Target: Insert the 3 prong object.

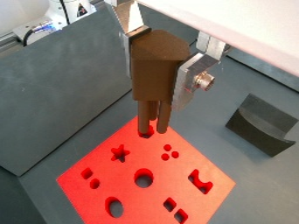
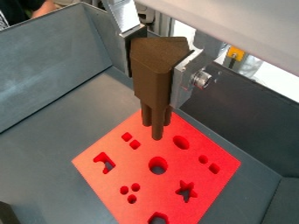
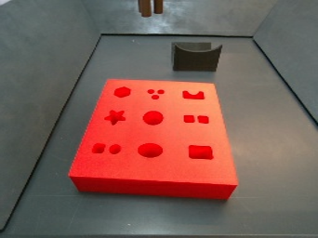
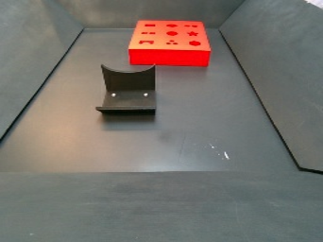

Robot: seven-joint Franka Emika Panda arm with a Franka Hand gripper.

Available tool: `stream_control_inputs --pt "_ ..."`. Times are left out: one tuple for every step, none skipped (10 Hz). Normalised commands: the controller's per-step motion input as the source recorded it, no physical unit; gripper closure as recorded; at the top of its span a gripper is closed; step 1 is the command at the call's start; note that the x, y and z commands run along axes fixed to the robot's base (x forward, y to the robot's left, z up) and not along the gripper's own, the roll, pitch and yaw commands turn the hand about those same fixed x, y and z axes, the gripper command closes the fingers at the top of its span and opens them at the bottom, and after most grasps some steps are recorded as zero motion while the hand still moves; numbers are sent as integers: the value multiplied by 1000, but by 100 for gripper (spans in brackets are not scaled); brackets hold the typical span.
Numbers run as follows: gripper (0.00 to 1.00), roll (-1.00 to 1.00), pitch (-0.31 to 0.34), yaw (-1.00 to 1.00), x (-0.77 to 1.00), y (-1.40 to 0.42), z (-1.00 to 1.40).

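Brown 3 prong object [image 1: 156, 74] in hand [image 1: 163, 74]

Red board [image 3: 152, 130] lies flat, dark grey block [image 3: 195, 56] beyond it.

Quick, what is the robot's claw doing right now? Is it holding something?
Gripper: shut on the 3 prong object, held prongs down in the air above the red board; not yet inserted.

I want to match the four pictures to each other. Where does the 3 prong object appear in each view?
Wrist view: the 3 prong object hangs in the gripper, prongs above the red board.
Wrist view: centre, gripped, above the board.
Side view: only the prong tips at the top edge.
Side view: not in it.
Shared landmark: the red board.
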Motion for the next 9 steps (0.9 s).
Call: stream_control_inputs --pt "100 -3 0 -3 0 0 -11" --pt "100 0 164 -189 351 63 -203" --pt "100 49 289 -411 449 171 -246" --pt "100 51 304 -360 494 277 -163" --pt "100 -1 194 -274 586 443 0" --pt "100 187 109 0 83 243 140" --pt "100 284 33 251 0 0 180" --pt "100 367 -27 560 -11 -66 0" --pt "100 360 -30 671 49 -34 -43"
